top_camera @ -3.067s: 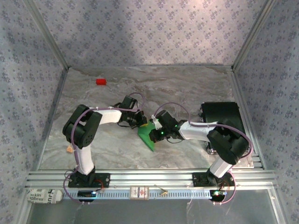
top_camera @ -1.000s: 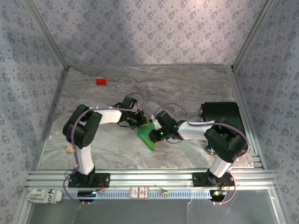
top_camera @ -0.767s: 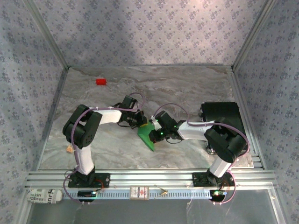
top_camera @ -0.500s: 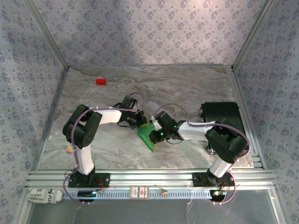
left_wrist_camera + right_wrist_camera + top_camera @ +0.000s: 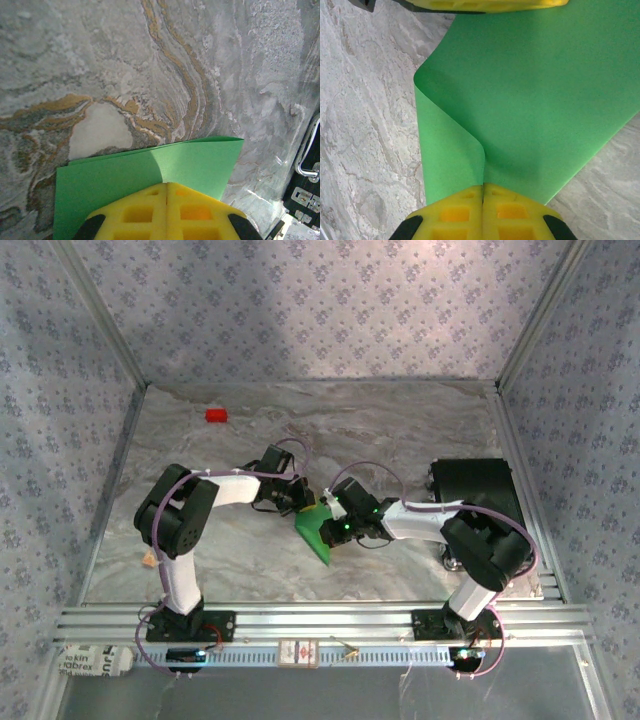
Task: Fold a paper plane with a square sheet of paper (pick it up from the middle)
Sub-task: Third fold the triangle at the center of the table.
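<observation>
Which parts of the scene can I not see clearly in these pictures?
- Top view: both wrists cover much of the green paper; its folds are unclear.
- Left wrist view: the left gripper hides the paper's near edge.
- Right wrist view: the right gripper hides where the crease ends.

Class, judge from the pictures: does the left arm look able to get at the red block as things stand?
Probably not yet. Nothing stands between it and the red block, but the left gripper is shut on the paper, which the right gripper also pinches; it must let go first.
</observation>
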